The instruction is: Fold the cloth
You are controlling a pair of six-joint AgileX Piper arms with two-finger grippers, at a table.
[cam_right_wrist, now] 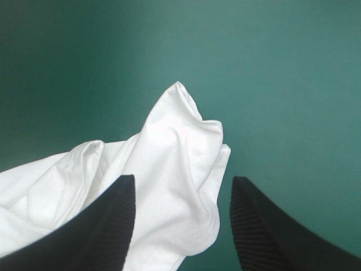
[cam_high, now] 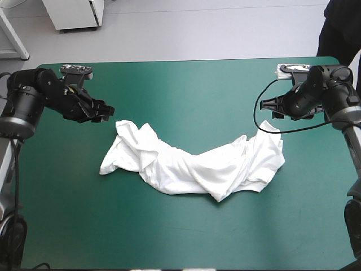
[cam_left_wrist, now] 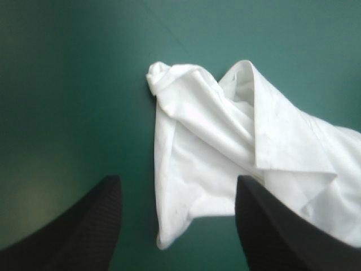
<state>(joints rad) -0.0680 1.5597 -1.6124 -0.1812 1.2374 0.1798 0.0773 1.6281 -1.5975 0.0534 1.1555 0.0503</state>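
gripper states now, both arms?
Left gripper: open, empty, at one end of the crumpled white T-shirt.
Right gripper: open, empty, at its other end.

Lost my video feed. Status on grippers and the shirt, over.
Left gripper open, right gripper open, both empty. T-shirt crumpled, unfolded, on teal-green cover, one gripper at each end. No obstruction seen.

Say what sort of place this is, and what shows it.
Probably a robotics lab workbench: a left gripper and a right gripper, both open, flank a crumpled white T-shirt on a table with a teal-green cover.
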